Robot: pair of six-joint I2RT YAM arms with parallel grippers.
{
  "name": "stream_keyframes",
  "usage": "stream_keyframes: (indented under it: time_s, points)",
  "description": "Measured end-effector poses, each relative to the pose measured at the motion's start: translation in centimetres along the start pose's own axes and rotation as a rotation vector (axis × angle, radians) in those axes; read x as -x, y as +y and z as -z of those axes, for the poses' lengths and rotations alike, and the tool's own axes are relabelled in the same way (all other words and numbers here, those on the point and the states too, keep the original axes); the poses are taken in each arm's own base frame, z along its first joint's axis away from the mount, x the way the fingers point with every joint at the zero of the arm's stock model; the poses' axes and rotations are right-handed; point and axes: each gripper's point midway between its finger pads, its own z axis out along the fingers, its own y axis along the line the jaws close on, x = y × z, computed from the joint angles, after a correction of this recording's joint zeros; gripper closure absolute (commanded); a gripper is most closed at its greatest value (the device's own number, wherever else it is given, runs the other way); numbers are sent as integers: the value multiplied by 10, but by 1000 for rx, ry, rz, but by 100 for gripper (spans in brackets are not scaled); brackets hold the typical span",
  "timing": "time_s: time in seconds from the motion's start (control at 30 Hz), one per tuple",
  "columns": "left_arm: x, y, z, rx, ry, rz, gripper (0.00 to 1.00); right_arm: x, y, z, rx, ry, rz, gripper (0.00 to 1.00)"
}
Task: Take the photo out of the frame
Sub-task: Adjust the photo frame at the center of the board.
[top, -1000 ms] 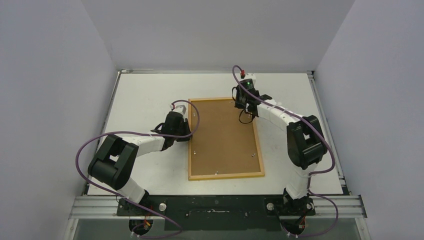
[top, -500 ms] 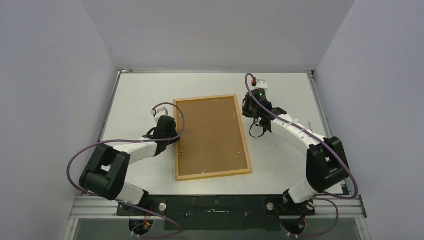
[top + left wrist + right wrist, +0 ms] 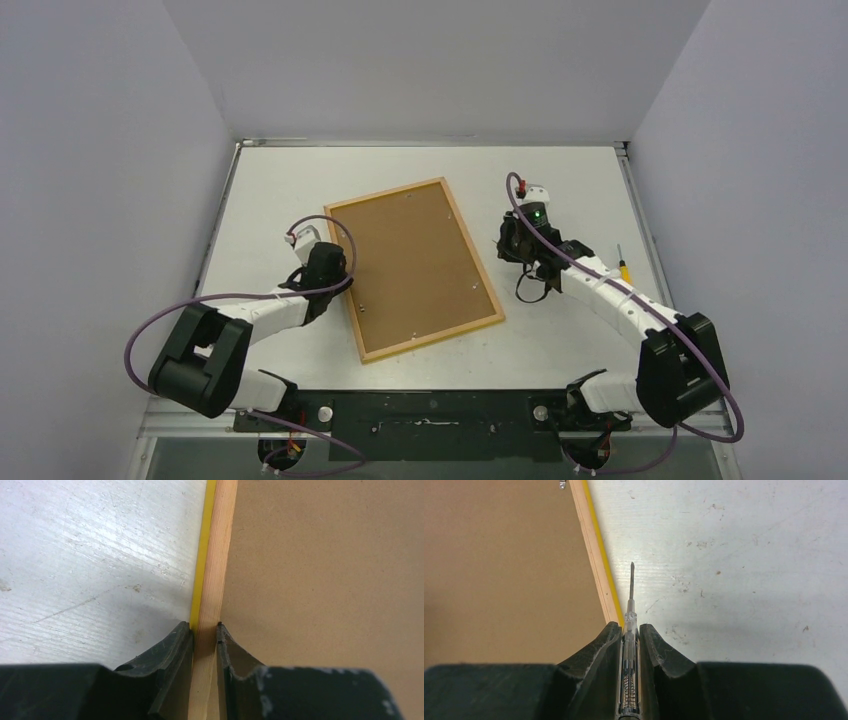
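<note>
The frame (image 3: 412,268) lies face down and skewed on the table, brown fibreboard backing up, with small metal tabs. My left gripper (image 3: 343,283) is shut on its left rim; in the left wrist view the gripper (image 3: 205,627) pinches the light wood rim (image 3: 216,555), with the yellow border (image 3: 204,555) beside it. My right gripper (image 3: 512,250) stands just off the frame's right edge. It (image 3: 630,626) is shut on a clear-handled screwdriver (image 3: 631,587) whose tip points at bare table beside the rim. The photo is hidden under the backing.
A small yellow-handled screwdriver (image 3: 623,268) lies on the table at the right. A metal tab (image 3: 562,485) shows at the frame's edge. White walls enclose the table (image 3: 280,180) on three sides.
The frame has slid left and turned counterclockwise, held by my left gripper. My right arm has moved right, off the backing to beside the frame's right edge.
</note>
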Motion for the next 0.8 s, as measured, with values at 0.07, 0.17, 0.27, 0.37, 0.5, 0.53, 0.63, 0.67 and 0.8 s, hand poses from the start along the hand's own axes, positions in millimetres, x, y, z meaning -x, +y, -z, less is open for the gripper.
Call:
stream_keyframes:
  time_s: [0.07, 0.17, 0.27, 0.37, 0.5, 0.53, 0.63, 0.67, 0.8]
  points:
    - [-1, -1, 0, -6, 2, 9, 71, -2, -3, 8, -4, -7, -4, 95]
    - [-1, -5, 0, -27, 5, 28, 57, -4, -6, 15, -5, -19, -28, 95]
    - [-1, -13, 2, -63, 12, 45, 54, -9, -8, 18, -19, -4, -61, 95]
    - [-4, -16, 3, -82, 34, 46, 54, -23, -15, 19, -56, 39, -94, 95]
    - [-13, -22, 8, -120, 86, 31, 56, -44, -29, 26, -116, 93, -124, 95]
    - [-17, -23, 10, -129, 100, 25, 57, -47, -32, 29, -125, 100, -128, 95]
    - [-29, -28, 19, -151, 146, 5, 57, -50, -36, 39, -134, 94, -139, 95]
    - [-32, -30, 21, -156, 158, 2, 57, -50, -37, 42, -133, 86, -143, 95]
    - [-47, -39, 37, -187, 210, -3, 57, -42, -39, 51, -133, 45, -156, 95]
